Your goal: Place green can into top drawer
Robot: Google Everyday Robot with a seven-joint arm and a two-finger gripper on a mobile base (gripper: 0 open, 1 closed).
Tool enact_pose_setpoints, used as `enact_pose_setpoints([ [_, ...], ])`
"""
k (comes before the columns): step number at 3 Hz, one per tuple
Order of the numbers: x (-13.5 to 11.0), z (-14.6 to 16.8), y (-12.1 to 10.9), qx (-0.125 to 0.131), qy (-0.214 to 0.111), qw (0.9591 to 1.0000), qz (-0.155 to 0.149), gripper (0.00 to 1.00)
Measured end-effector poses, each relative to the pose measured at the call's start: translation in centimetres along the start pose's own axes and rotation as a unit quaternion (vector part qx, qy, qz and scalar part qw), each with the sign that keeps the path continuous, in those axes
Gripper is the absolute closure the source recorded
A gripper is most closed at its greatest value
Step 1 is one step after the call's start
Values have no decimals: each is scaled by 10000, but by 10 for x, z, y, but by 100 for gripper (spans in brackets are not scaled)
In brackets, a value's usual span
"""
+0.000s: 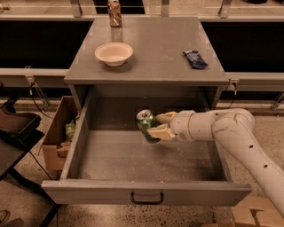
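Can [145, 125], green, small cylinder with mottled label and shiny silver top, tilted slightly, at frame centre inside the drawer [88, 193]. Whether its base touches the floor cannot be told. Its right side is hidden by the fingers.

Gripper [155, 125], two cream-coloured fingers opening at the can from the right. It sits on a smooth white rounded arm [230, 133] that enters from the lower right and is cut off by the frame edge.

Drawer, wide, deep, grey metal, pulled fully open, with speckled floor and flat front panel. Small dark handle [147, 199] at lower centre.

Cabinet top [159, 40], flat matte grey, in the upper half of the frame. On it:
- pale round bowl [114, 53], left of centre;
- brown-orange can [114, 12], upright at the far edge, top cut off;
- dark blue wrapper [195, 59], flat, to the right.

Cardboard box [57, 133], open, beside the drawer's left wall, with something green inside that is hard to make out. Dark furniture at the left edge, indistinct.
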State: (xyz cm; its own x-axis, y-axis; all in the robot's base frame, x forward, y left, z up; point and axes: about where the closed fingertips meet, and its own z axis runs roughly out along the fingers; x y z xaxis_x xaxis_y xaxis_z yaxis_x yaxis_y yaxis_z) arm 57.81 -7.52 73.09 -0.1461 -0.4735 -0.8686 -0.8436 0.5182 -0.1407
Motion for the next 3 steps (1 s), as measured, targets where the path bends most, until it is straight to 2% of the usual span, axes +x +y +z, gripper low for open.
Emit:
enact_pose_setpoints([
  [1,0,0,0,0,0,10000,0,3],
  [3,-1,6,2,-93,57,9999,-2,0],
])
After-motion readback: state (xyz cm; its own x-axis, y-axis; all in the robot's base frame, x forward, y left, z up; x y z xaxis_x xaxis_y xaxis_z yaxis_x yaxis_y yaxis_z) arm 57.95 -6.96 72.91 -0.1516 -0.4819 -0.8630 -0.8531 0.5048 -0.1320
